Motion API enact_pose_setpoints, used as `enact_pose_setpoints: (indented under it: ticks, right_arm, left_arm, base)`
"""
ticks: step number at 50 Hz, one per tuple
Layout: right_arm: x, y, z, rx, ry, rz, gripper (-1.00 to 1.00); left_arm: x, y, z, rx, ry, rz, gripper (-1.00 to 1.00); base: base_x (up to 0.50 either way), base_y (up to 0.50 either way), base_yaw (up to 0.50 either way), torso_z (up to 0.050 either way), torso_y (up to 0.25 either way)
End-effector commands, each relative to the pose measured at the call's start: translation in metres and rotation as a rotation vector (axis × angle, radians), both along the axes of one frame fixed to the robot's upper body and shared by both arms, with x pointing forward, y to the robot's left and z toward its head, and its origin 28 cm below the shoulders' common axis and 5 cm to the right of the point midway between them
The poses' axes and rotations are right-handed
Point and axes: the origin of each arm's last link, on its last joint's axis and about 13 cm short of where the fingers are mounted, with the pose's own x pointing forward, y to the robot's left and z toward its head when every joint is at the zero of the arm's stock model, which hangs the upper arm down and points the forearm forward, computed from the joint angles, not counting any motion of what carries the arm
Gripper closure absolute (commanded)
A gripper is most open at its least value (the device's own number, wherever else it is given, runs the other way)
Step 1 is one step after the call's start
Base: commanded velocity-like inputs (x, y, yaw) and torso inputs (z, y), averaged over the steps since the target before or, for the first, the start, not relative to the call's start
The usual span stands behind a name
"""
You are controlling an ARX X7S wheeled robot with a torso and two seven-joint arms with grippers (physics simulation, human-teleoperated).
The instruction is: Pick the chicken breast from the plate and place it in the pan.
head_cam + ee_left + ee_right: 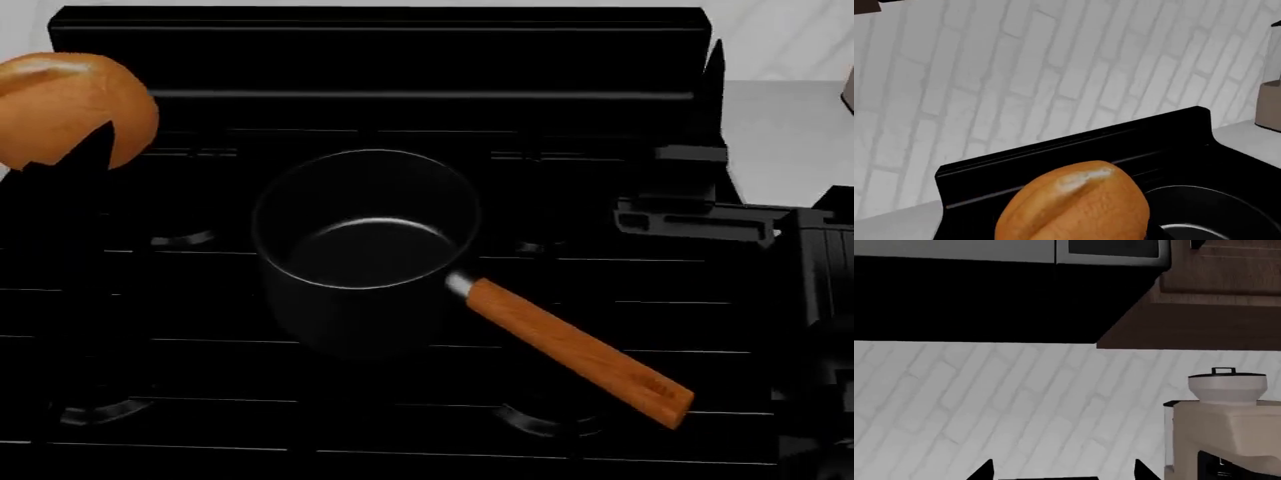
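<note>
So the left gripper [60, 160] is clamped on the chicken breast [67, 108], holding it up in the air over the far-left corner of the stove [400, 400]. From the head view you can just see dark finger tips poking up against the lower side of the meat. The left wrist view shows the same orange-brown lump [1074, 205] filling the lower middle, with the stove's raised back panel [1074, 150] and the white brick wall [1021, 75] behind it, and a slice of the pan rim [1207, 210] just beside it.

The pan [367, 250] sits in the middle of the stove grates, nothing in it, wooden handle [574, 350] pointing toward the near right. The chicken is off to the left of it, not over it yet.

Right gripper [1061, 472] hangs at the stove's right edge (only two dark tips show in its own camera), spread apart with nothing between them. Past them: brick wall, a beige appliance [1224, 440] with a white lidded pot [1226, 386] on top.
</note>
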Motion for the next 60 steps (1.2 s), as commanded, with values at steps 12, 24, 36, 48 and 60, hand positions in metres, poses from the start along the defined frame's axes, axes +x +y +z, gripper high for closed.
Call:
enact_pose_setpoints:
  ticks: [12, 24, 36, 48, 60]
  right_arm:
    - [0.015, -0.004, 0.028, -0.010, 0.023, 0.015, -1.00]
    - [0.012, -0.005, 0.024, -0.033, 0.038, -0.004, -1.00]
    - [0.008, -0.009, 0.014, -0.014, 0.049, -0.033, -1.00]
    - [0.006, -0.006, 0.014, -0.005, 0.054, -0.051, -1.00]
    - [0.006, -0.009, 0.015, -0.013, 0.052, -0.051, -1.00]
  left_arm:
    - [0.003, -0.001, 0.006, -0.008, -0.024, 0.017, 1.00]
    - [0.013, -0.010, -0.007, 0.005, 0.039, -0.040, 1.00]
    - [0.051, -0.040, -0.022, 0.057, 0.115, -0.192, 1.00]
    - [0.056, -0.062, -0.040, 0.090, 0.167, -0.320, 1.00]
    - [0.053, -0.072, -0.051, 0.102, 0.195, -0.362, 1.00]
  base:
    - [0.36, 0.00, 0.00, 0.000, 0.001]
    - [0.20, 0.00, 0.00, 0.000, 0.002]
    - [0.00, 0.00, 0.00, 0.000, 0.001]
    - [0.00, 0.00, 0.00, 0.000, 0.000]
    - [0.00, 0.00, 0.00, 0.000, 0.001]
